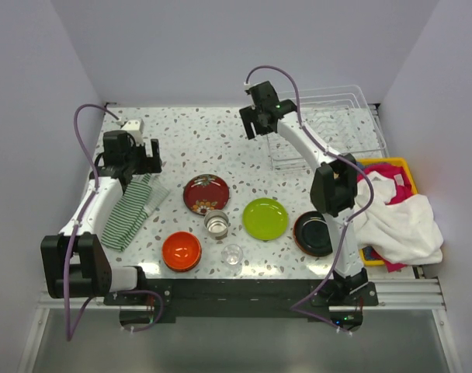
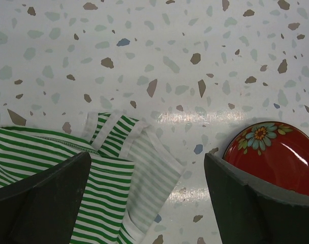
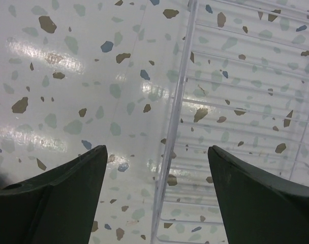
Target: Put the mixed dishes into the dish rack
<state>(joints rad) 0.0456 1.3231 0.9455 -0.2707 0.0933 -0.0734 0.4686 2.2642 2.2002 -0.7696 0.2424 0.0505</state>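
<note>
1. Six dishes are all I can count on the bench (image 1: 189,132), and none of them is in the dish rack (image 1: 329,116). The rack sits at the upper right of the top view with nothing in it that I can see, so I judge loading has not begun.
2. Left to load, in the lower middle of the top view:
   - dark red plate (image 1: 206,193)
   - lime green plate (image 1: 265,218)
   - black plate (image 1: 314,233)
   - orange bowl (image 1: 181,251)
   - steel cup (image 1: 216,224)
   - glass cup (image 1: 232,254)
3. I find no other bowl or cup in these views.
4. My left tool (image 2: 147,162) is spread wide and carries nothing. It hovers over the edge of the striped cloth (image 2: 93,168), with the red plate in the lower right corner of its wrist view.
5. My right tool (image 3: 157,150) is also spread and empty. It hangs above the rack's rim, which runs down the middle of its wrist view.
6. The bench is glossy white terrazzo with brown, green and blue flecks, and it throws back lamp glare.
7. A yellow bin (image 1: 391,165) stands at the right edge, with a white cloth (image 1: 399,221) spilling over its side.
8. Plain pale walls (image 1: 220,47) close in on the left, the top and the right of the frame.
</note>
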